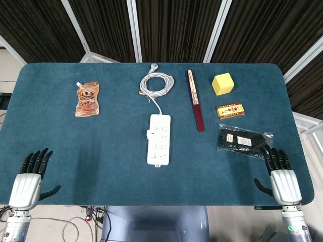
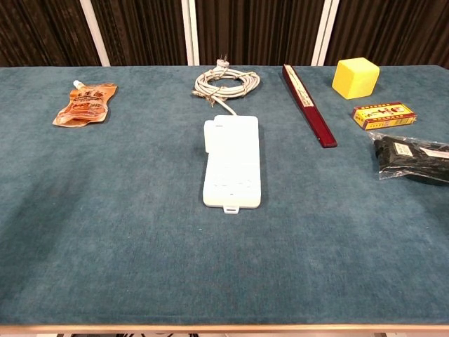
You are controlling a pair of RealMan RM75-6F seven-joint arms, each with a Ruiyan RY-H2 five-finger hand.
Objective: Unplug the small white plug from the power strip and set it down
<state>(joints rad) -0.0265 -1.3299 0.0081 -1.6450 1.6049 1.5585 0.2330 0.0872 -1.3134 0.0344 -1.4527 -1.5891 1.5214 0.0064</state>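
From the head view, the power strip point(image 1: 159, 139) lies lengthwise at the middle of the blue surface point(image 1: 111, 146). The small white plug point(image 1: 150, 134) sits at its left edge, about halfway along, still pushed into the strip. The strip's own cord runs back to a coil of cable point(image 1: 156, 83) near the far edge. To the left lies an orange pouch point(image 1: 87, 99), flat with its spout pointing away; what is inside cannot be told. To the right of the strip is a long dark red stick point(image 1: 196, 100), then a yellow block point(image 1: 223, 83), a small yellow and red box point(image 1: 230, 110) that is closed, and a clear bag point(image 1: 244, 140) holding something black with white labels. The left robot hand point(image 1: 29, 177) rests at the near left corner, fingers spread apart and holding nothing. The right robot hand point(image 1: 281, 176) rests at the near right corner, just beside the bag, fingers likewise apart and holding nothing. Both are well apart from the strip.

From the chest view, neither robot hand shows. The power strip point(image 2: 232, 161) lies in the centre with the plug point(image 2: 209, 139) standing up from its left side toward the far end. The coil point(image 2: 226, 83), pouch point(image 2: 85, 104), stick point(image 2: 309, 104), block point(image 2: 355, 77), box point(image 2: 384, 116) and bag point(image 2: 414, 157) lie around it, none touching it except the cord.
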